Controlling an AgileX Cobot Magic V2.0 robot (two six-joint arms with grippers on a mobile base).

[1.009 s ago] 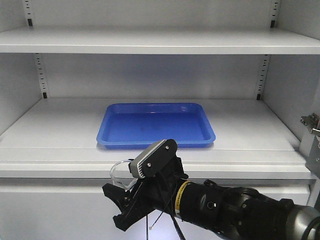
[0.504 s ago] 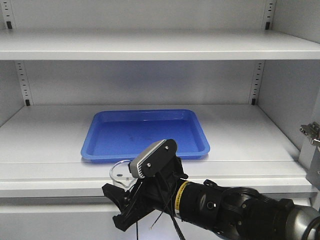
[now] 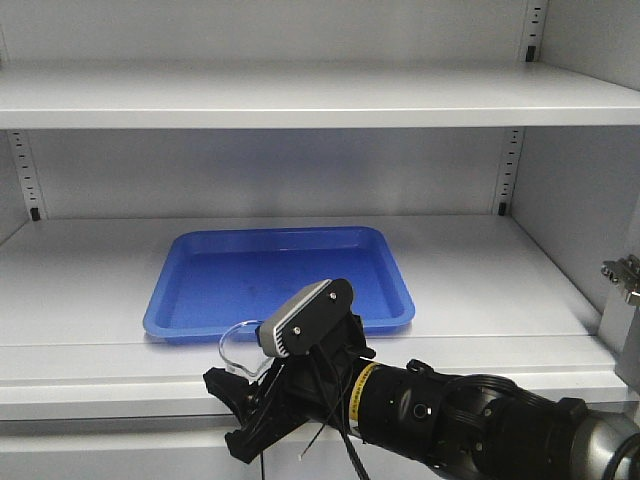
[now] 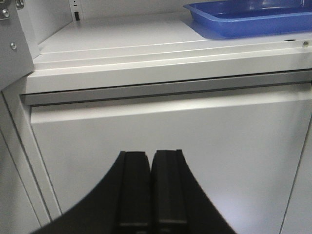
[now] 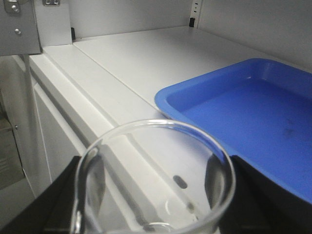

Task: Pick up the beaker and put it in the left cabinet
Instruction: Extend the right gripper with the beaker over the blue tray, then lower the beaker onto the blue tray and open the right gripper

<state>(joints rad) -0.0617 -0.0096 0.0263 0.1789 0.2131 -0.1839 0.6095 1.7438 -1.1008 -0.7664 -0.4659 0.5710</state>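
The beaker (image 5: pixel 146 125), clear glass with a pour spout, is held between the black fingers of my right gripper (image 5: pixel 155 209), which is shut on it. In the front view the beaker (image 3: pixel 236 345) hangs just before the front edge of the left cabinet's (image 3: pixel 320 95) lower shelf, in front of the blue tray (image 3: pixel 278 280), with the right gripper (image 3: pixel 242 395) under the wrist camera. In the right wrist view the blue tray (image 5: pixel 253 112) lies just beyond the beaker's rim. My left gripper (image 4: pixel 151 158) is shut and empty, facing the grey panel below the shelf.
A metal hinge (image 3: pixel 622 272) sticks out at the cabinet's right side. Perforated rails (image 3: pixel 506 170) run up the back corners. An upper shelf spans the cabinet above the tray. Another hinge plate (image 4: pixel 10 39) shows at the left wrist view's top left.
In the front view the tray and shelves have slid left and slightly down, so the view has shifted right. My right arm keeps its place in the frame, still holding the beaker.
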